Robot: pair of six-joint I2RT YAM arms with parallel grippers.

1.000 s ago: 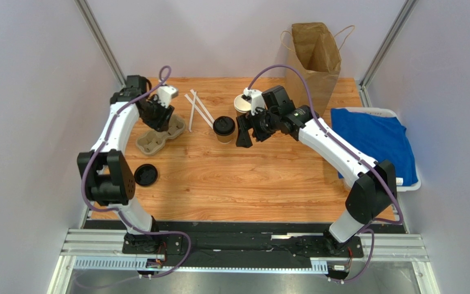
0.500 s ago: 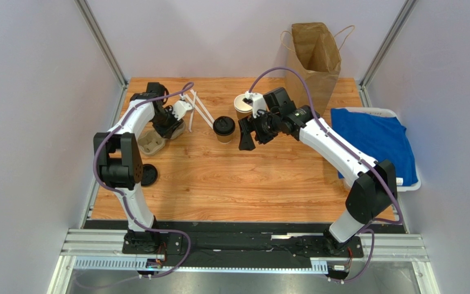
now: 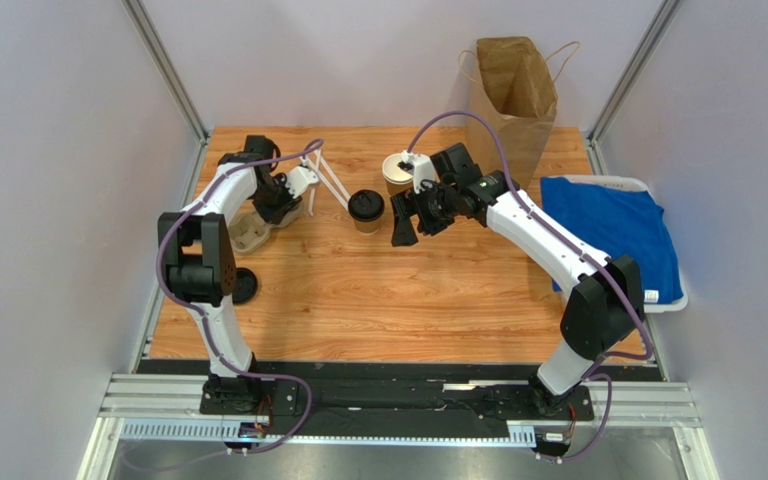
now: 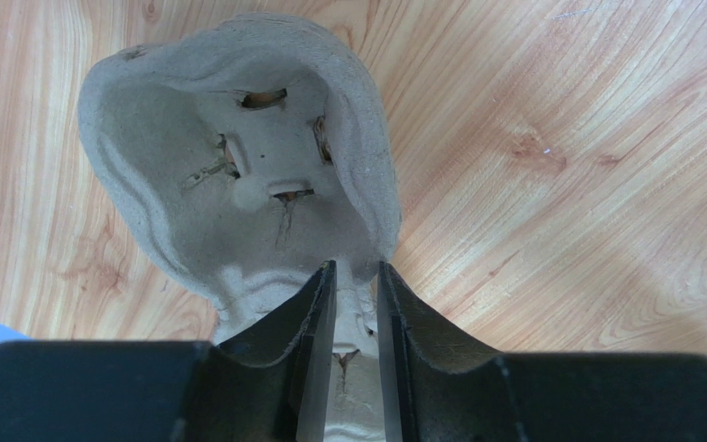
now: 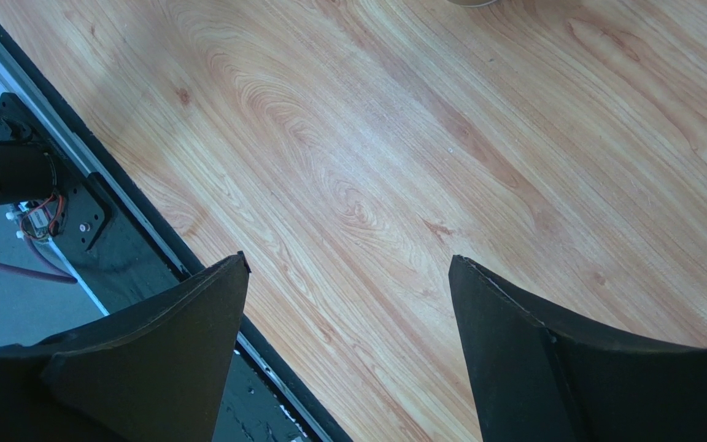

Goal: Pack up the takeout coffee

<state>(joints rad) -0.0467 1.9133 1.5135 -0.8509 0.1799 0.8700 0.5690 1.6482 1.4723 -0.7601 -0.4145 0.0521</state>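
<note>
The takeout coffee [image 3: 365,208], a brown paper cup with a black lid, stands upright mid-table. My right gripper [image 3: 402,226] is open and empty just right of it, not touching; in the right wrist view [image 5: 348,267] only bare wood lies between its jaws. My left gripper [image 3: 266,212] is shut on the middle ridge of the grey pulp cup carrier [image 3: 248,232], which rests at the left. In the left wrist view the fingers [image 4: 320,313] pinch that ridge and one empty carrier well [image 4: 237,157] lies ahead. The open brown paper bag [image 3: 513,95] stands at the back right.
A lidless brown cup [image 3: 395,170] stands behind the right wrist. Three white straws [image 3: 326,180] lie at the back, between the carrier and the coffee. A loose black lid [image 3: 241,285] lies at the left front. A blue cloth [image 3: 613,235] fills a white tray at the right edge.
My left arm has swung its elbow inward and turned its wrist, shifting the carrier slightly right. The right arm and the coffee have stayed almost still.
</note>
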